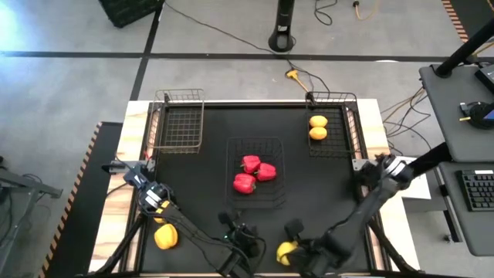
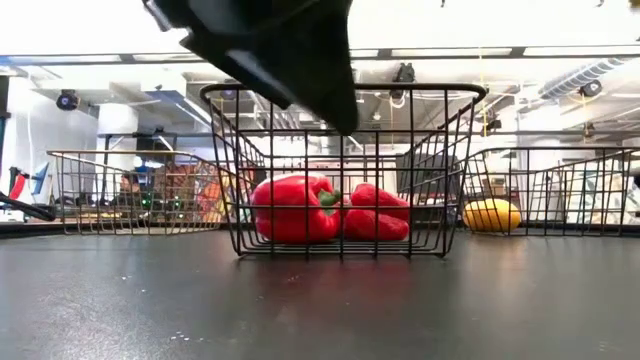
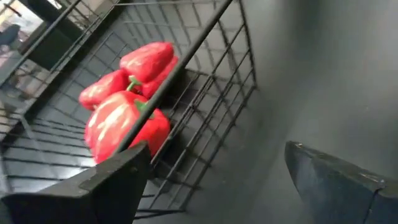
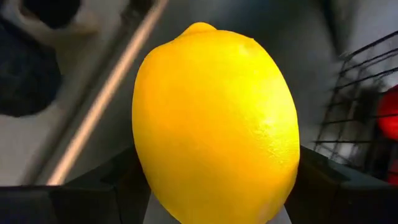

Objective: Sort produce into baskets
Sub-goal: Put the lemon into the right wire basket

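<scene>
My right gripper (image 1: 297,251) is near the table's front edge, shut on a yellow lemon-like fruit (image 4: 216,121), which also shows in the high view (image 1: 285,252). My left gripper (image 1: 243,234) is open and empty just near of the middle dark basket (image 1: 255,176). Its wrist view looks past the two fingers at that basket (image 3: 205,106). Three red peppers (image 1: 253,174) lie on the basket's floor. The far-right dark basket (image 1: 333,131) holds two orange-yellow fruits (image 1: 318,127). The copper basket (image 1: 179,123) stands at the far left. A yellow piece (image 1: 166,236) lies on the table at the near left. My right gripper pinches the yellow fruit by its two opposite sides (image 4: 146,168), one finger (image 4: 93,190) on each side. The fingers come from the table's right. The fruit's pointed end faces away from the wrist. Whether it is clear of the table, I cannot tell.
The baskets' wire rims stand well above the tabletop (image 2: 340,92). Bare black tabletop (image 1: 193,185) lies between the baskets. Cables and a stand base (image 1: 282,38) lie on the floor beyond the table. A side desk with a keyboard (image 1: 475,189) is to the right.
</scene>
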